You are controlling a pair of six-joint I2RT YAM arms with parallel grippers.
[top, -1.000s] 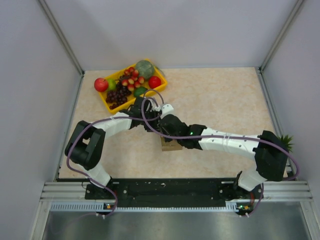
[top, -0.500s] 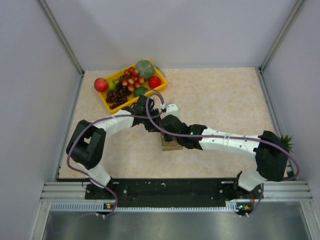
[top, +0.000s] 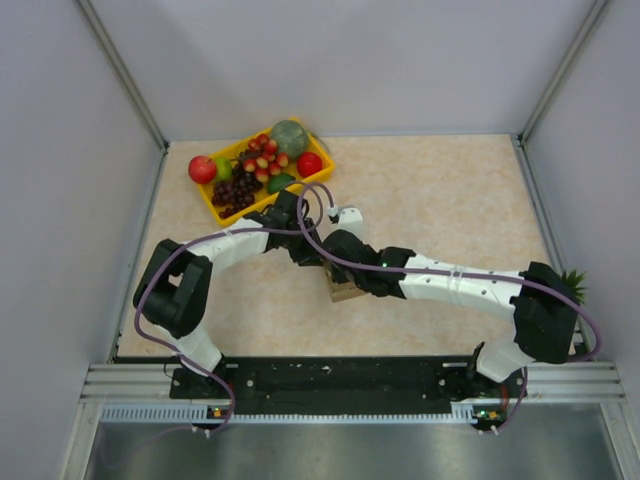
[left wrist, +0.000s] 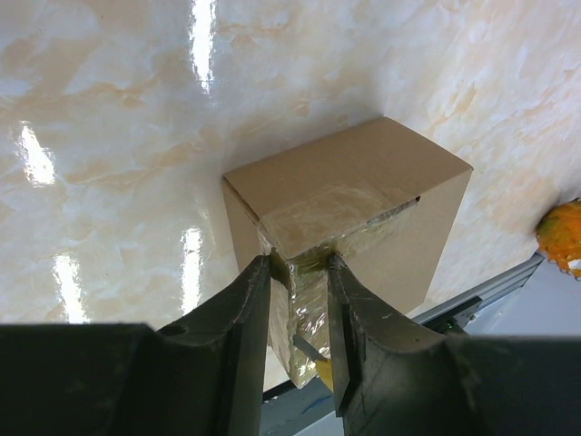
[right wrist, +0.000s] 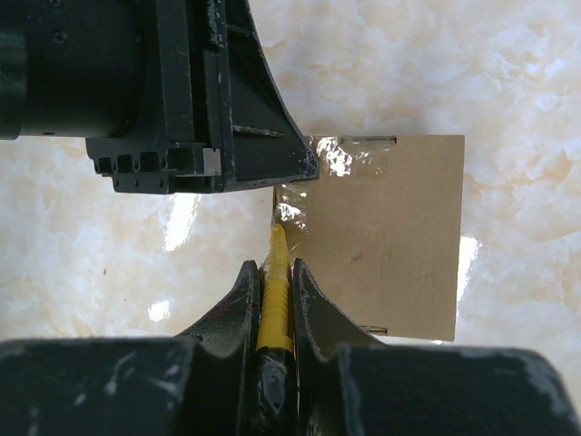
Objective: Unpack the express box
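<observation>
taped box (top: 346, 291) set mid-surface (top: 450, 200)
its tape strip is straddled by the left pincer (left wrist: 298, 271); whether it is clamped cannot be told. a yellow cutter (right wrist: 275, 304) is clamped in the right pincer (right wrist: 274, 271), tip at the box's taped edge.

From above, the right arm (top: 450, 280) hides most of the express box (top: 346, 292).
</observation>
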